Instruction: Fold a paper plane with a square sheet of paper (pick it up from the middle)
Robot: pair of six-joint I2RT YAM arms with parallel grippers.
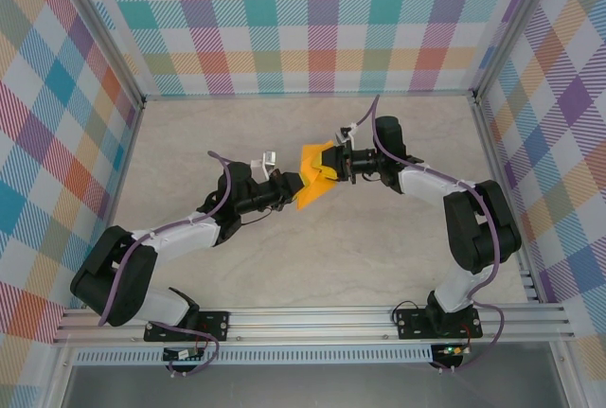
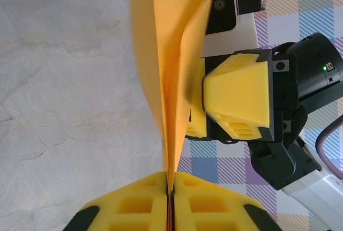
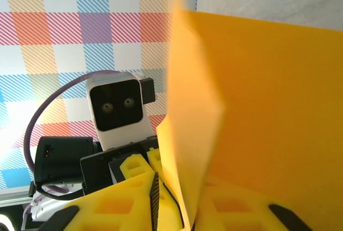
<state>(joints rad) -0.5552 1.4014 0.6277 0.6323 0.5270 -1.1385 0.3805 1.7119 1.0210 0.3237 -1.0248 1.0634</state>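
Note:
The orange-yellow square sheet of paper (image 1: 317, 177) is folded into layers and held in the air over the middle of the table, between the two grippers. My left gripper (image 1: 296, 186) comes from the left, and its yellow jaws (image 2: 170, 192) are shut on the paper's lower edge (image 2: 167, 81). From the right, my right gripper (image 1: 339, 164) stands at the paper's other side. Its fingers (image 3: 182, 212) are slightly apart, and the paper's edge (image 3: 198, 134) stands between them. Whether the fold has a paper plane's pointed shape cannot be told.
The pale marble-look table top (image 1: 312, 275) lies under both arms. Checked walls (image 1: 312, 20) close it in at the back and sides, and a metal rail (image 1: 312, 321) carries the arm bases at the near edge.

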